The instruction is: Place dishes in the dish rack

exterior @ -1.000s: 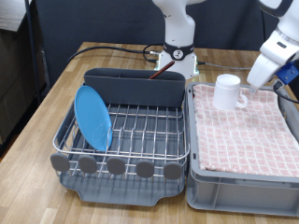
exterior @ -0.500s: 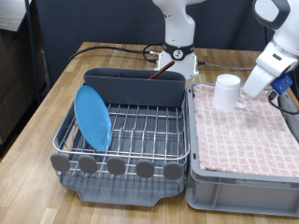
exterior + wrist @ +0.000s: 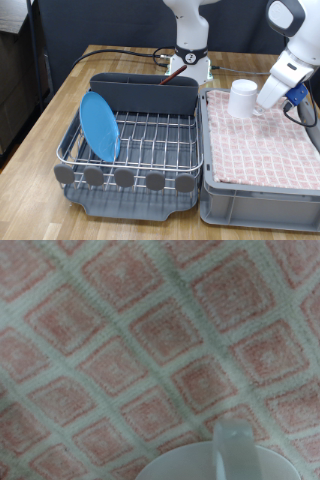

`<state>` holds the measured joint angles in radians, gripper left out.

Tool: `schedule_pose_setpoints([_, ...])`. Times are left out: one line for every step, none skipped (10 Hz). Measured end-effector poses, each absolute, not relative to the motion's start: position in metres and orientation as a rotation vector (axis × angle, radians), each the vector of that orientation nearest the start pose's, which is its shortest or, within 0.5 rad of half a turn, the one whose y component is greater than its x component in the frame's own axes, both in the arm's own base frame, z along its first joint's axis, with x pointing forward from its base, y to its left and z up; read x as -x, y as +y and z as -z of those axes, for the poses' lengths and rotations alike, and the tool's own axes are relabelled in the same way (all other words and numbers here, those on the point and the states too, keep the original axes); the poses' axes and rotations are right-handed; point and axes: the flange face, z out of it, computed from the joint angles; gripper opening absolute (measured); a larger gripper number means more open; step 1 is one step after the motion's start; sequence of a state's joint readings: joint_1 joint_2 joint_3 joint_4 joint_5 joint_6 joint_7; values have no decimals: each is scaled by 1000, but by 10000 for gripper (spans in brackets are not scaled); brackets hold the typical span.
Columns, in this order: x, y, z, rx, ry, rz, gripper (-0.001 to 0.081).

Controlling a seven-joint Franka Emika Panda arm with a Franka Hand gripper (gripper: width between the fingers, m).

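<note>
The white mug (image 3: 243, 98) stands upside down on the pink checked cloth in the grey crate (image 3: 262, 196), at the exterior view's right. My gripper (image 3: 265, 103) hangs just to the right of the mug, close to its handle; its fingertips are hard to make out. The wrist view shows the mug's rim and handle (image 3: 231, 445) at the picture's edge over the cloth (image 3: 130, 350), with no fingers in sight. The light-blue plate (image 3: 100, 126) stands on edge in the dish rack (image 3: 135, 178) at its left side. The wooden spoon sticks up out of the rack's grey cutlery box.
The rack's tall grey cutlery box (image 3: 145, 93) runs along its far side, with round knobs (image 3: 123, 178) along the near edge. The robot base (image 3: 188, 62) and cables sit behind on the wooden table (image 3: 40, 125).
My gripper has come down and moved left towards the mug's handle. The mug, plate and rack have not moved.
</note>
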<state>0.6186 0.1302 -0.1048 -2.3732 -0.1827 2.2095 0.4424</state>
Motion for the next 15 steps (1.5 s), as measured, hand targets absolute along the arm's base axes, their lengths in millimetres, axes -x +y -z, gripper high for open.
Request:
schedule_pose_setpoints([-414, 224, -247, 3371, -337, -340, 803])
schedule_pose_setpoints([-413, 221, -245, 3373, -335, -344, 803])
schedule_pose_setpoints([-412, 219, -243, 3373, -333, -343, 803])
schedule_pose_setpoints([-412, 217, -241, 3373, -332, -341, 801])
schedule_pose_setpoints([-411, 216, -240, 3372, -331, -335, 801])
schedule_pose_setpoints([-411, 215, -239, 3371, -331, -333, 615])
schedule_pose_setpoints([-410, 215, -238, 3370, -330, -331, 467])
schedule_pose_setpoints([-410, 214, -237, 3370, -330, -329, 467])
schedule_pose_setpoints([-409, 213, -236, 3369, -329, -330, 302])
schedule_pose_setpoints([-409, 213, -236, 3369, -327, -330, 132])
schedule_pose_setpoints([-409, 213, -236, 3369, -325, -331, 132])
schedule_pose_setpoints([-409, 212, -236, 3369, -321, -335, 72])
schedule_pose_setpoints([-410, 212, -238, 3370, -319, -336, 72])
schedule_pose_setpoints([-412, 213, -243, 3373, -313, -339, 72])
schedule_pose_setpoints([-414, 213, -250, 3377, -306, -348, 72])
